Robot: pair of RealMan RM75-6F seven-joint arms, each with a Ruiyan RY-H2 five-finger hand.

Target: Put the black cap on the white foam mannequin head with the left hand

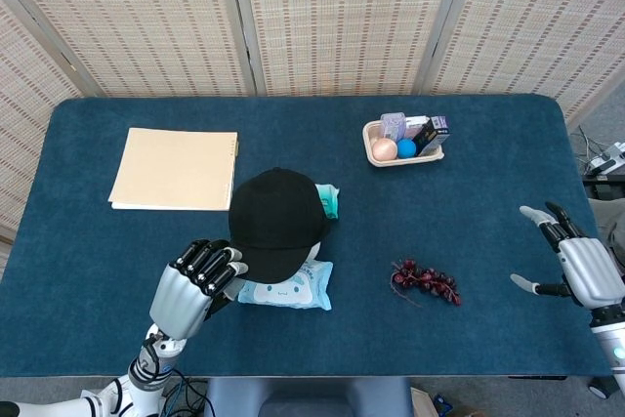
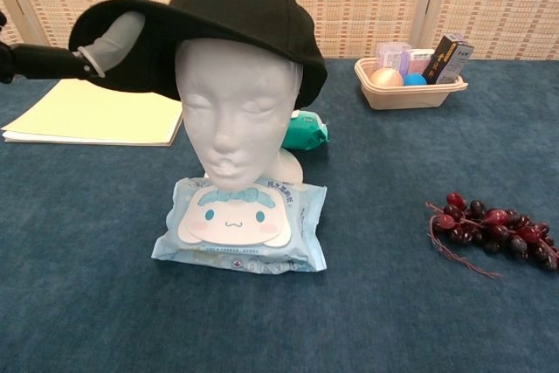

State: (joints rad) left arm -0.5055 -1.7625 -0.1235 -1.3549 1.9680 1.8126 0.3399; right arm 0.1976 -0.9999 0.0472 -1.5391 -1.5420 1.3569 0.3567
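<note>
A table (image 1: pixel 117 261) holds everything. Near its middle stands a mannequin head (image 2: pixel 234 102), with a cap (image 1: pixel 276 220) on top of it. The left hand (image 1: pixel 190 288) is at the cap's brim, on the left and near side. A wipes pack (image 2: pixel 240 224) lies just in front of the head, and a small packet (image 2: pixel 306 132) sits behind it to the right. A folder (image 1: pixel 174 169) lies far left. A tray (image 1: pixel 376 156) with small items sits far right at the back. Grapes (image 1: pixel 424 281) lie front right. The right hand (image 1: pixel 578 263) hovers at the right edge.
</note>
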